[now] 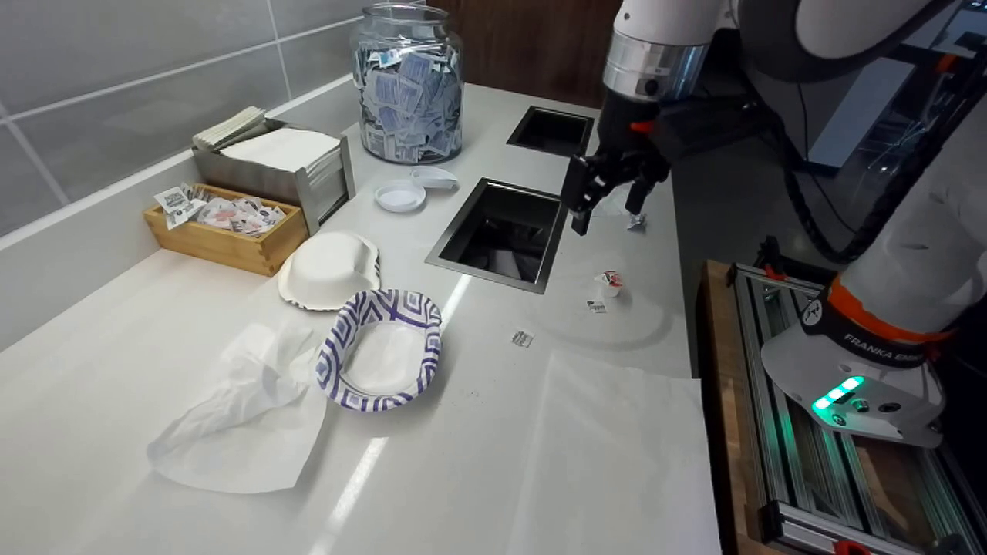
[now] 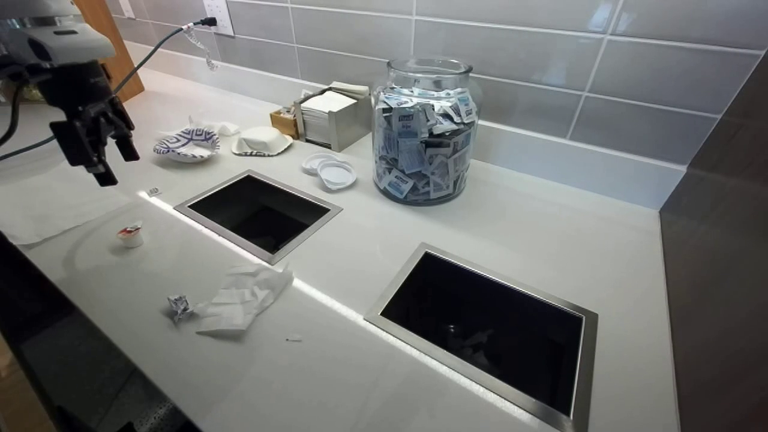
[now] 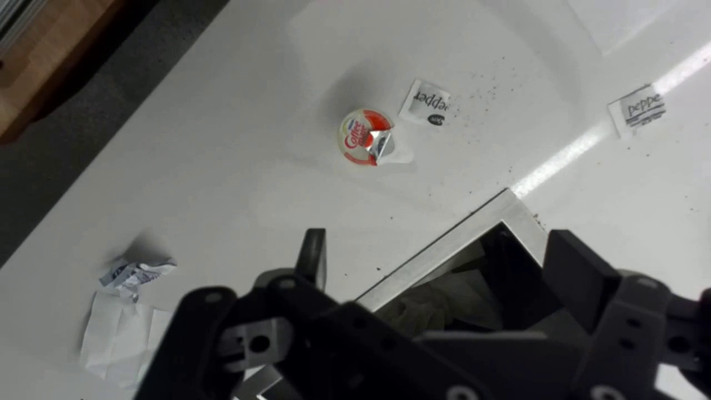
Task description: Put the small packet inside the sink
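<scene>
The small packet [image 1: 610,284] appears as a tiny white creamer cup with a red-marked lid, partly peeled back. It stands on the counter beside the sink; it also shows in an exterior view [image 2: 130,236] and in the wrist view [image 3: 360,139]. The sink is a dark square opening with a metal rim [image 1: 484,277], also visible in an exterior view [image 2: 228,233] and the wrist view [image 3: 435,255]. Crumpled paper lies inside it. My gripper [image 1: 608,217] is open and empty, above the counter and apart from the packet. In the wrist view its fingers [image 3: 438,241] straddle the sink's corner.
Two pepper packets [image 3: 426,103] lie near the cup. Crumpled foil [image 2: 179,305] and paper [image 2: 243,300] lie on the counter. A second opening [image 2: 585,342] sits farther along. A patterned bowl [image 1: 420,312], glass jar [image 1: 409,100] and napkin holder [image 1: 328,181] stand around.
</scene>
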### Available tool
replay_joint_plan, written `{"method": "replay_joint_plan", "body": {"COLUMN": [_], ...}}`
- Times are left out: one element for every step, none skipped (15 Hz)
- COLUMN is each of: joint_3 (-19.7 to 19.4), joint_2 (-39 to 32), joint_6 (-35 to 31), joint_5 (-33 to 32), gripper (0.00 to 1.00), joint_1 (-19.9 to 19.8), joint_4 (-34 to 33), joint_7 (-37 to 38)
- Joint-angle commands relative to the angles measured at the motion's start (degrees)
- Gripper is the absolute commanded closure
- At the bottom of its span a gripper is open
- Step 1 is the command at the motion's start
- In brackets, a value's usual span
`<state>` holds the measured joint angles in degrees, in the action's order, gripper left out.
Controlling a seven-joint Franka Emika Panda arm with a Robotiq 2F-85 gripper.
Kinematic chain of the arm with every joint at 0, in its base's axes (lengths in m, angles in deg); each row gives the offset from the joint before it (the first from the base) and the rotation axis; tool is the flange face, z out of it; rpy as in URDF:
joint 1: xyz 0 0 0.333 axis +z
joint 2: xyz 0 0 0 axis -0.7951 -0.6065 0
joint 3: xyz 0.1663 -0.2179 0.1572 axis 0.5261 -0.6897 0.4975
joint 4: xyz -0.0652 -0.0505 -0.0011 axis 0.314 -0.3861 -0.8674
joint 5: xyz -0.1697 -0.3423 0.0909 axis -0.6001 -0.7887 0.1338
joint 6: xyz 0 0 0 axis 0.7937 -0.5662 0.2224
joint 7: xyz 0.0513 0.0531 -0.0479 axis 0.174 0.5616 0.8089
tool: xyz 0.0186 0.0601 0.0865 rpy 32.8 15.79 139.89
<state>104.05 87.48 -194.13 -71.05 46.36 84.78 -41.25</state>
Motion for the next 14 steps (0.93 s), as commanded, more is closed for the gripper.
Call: {"method": "replay_joint_plan", "body": {"joint_3": [-3.17,-4.05,-5.03,-5.83,-6.58,-7.11,-7.59,-7.89,-8.11,-8.4,-8.62,-8.97,-9.45,-8.58], "joint_2": [-4.64,-5.45,-5.98,-6.43,-6.84,-7.34,-7.86,-8.42,-8.99,-9.76,-10.42,-11.05,-11.35,-9.64], "joint_6": [-1.51,-1.59,-1.45,-1.34,-1.36,-1.25,-1.34,-1.32,-1.47,-1.68,-1.49,-1.41,-1.55,-0.17], "joint_5": [2.92,3.79,5.01,6.08,6.94,7.31,7.72,7.76,7.66,7.88,7.89,8.19,8.28,6.71], "gripper": [0.0,0.0,0.0,0.0,0.0,0.0,0.0,0.0,0.0,0.0,0.0,0.0,0.0,0.0], "joint_1": [2.4,2.69,3.15,3.56,3.99,4.07,4.19,4.13,4.05,4.04,3.94,3.99,4.12,3.65], "joint_4": [-0.05,-0.05,-0.06,-0.06,-0.08,-0.1,-0.11,-0.12,-0.12,-0.13,-0.13,-0.13,-0.13,-0.17], "joint_7": [0.56,0.0,-0.71,-1.48,-2.72,-3.44,-4.31,-4.77,-5.31,-5.78,-6.01,-6.62,-8.16,-5.45]}}
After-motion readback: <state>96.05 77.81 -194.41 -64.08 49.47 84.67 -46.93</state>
